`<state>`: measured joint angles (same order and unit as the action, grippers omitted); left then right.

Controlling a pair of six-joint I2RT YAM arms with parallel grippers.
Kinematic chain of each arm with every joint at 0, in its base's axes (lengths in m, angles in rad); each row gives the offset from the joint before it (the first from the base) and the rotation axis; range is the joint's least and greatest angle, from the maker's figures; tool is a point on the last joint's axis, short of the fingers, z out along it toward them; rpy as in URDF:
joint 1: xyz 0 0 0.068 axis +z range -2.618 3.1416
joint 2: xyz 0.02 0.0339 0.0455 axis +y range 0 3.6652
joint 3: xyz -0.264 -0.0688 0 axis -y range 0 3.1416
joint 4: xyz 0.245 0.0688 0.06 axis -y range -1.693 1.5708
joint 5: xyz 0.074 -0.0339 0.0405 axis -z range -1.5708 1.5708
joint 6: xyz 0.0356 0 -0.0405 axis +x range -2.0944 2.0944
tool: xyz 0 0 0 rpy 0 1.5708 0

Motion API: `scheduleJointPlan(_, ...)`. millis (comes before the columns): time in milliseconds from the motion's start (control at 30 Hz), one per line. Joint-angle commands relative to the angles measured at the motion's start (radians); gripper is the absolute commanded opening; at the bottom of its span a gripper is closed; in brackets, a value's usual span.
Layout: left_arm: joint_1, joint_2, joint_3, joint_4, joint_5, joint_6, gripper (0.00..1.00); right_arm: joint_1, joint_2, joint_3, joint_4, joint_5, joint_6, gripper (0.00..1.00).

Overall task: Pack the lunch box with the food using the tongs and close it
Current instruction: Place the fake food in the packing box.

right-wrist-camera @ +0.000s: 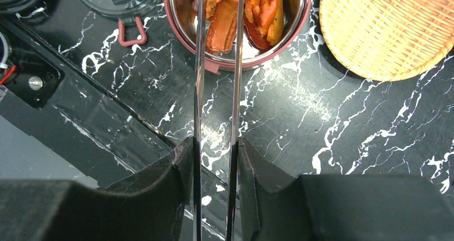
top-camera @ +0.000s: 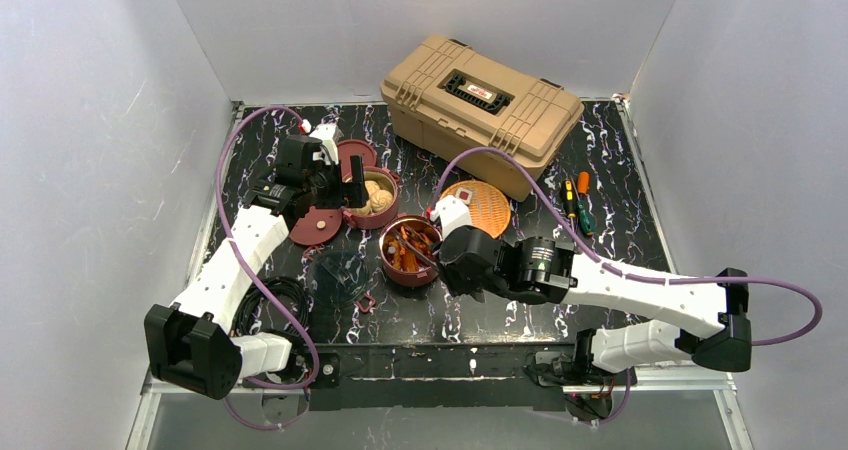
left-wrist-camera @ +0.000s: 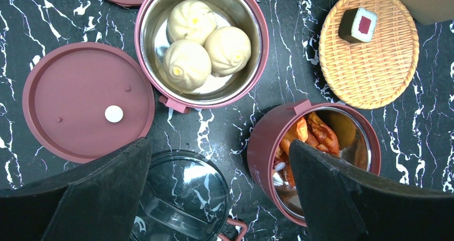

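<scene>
Right tool [right-wrist-camera: 215, 144] clamps the tongs [right-wrist-camera: 236, 91], tips in the bowl [right-wrist-camera: 262, 61] of orange chunks [right-wrist-camera: 222, 29]; left tool [left-wrist-camera: 218, 160] gapes

Layout of the surface [top-camera: 620, 170]: lunch-box parts and neighbours.
Bowl of buns [top-camera: 372, 198] at rear left, a lid [top-camera: 317, 225] just left of it; bowl of chunks [top-camera: 410, 250] in front, tongs [right-wrist-camera: 236, 91] reaching inside; woven plate [top-camera: 478, 205] to their right, small block [left-wrist-camera: 357, 25] on it; toolbox [top-camera: 480, 110] behind; screwdrivers [top-camera: 577, 202] far right.
</scene>
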<state>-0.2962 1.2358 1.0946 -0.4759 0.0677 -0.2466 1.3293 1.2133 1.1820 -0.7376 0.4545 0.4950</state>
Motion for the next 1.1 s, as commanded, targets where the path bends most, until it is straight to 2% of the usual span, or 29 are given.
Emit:
scheduleJointPlan(0,0.004,-0.041,0.004,0.004,-0.02,0.0,0.99,0.005,-0.055,0.045,0.043,0.087,0.042,0.39)
scheduleJointPlan(200,0.003,-0.093,-0.028,0.037,-0.054,0.003,0.99,-0.001,-0.101,0.096,-0.094,0.329,0.211,0.39)
scheduleJointPlan(333,0.005,-0.09,-0.029,0.041,-0.054,0.001,0.99,-0.042,-0.114,0.103,-0.167,0.377,0.313,0.43)
scheduleJointPlan(467,0.003,-0.079,-0.023,0.036,-0.04,-0.003,0.99,-0.128,-0.13,0.053,-0.134,0.33,0.331,0.44)
scheduleJointPlan(633,0.004,-0.078,-0.023,0.034,-0.04,-0.002,0.99,-0.282,-0.11,-0.007,-0.051,0.151,0.264,0.44)
scheduleJointPlan(733,0.004,-0.074,-0.021,0.031,-0.038,0.0,0.99,-0.343,-0.067,-0.022,-0.031,0.103,0.237,0.44)
scheduleJointPlan(1067,0.005,-0.064,-0.013,0.025,-0.028,0.001,0.99,-0.454,0.058,-0.054,0.071,0.024,0.193,0.49)
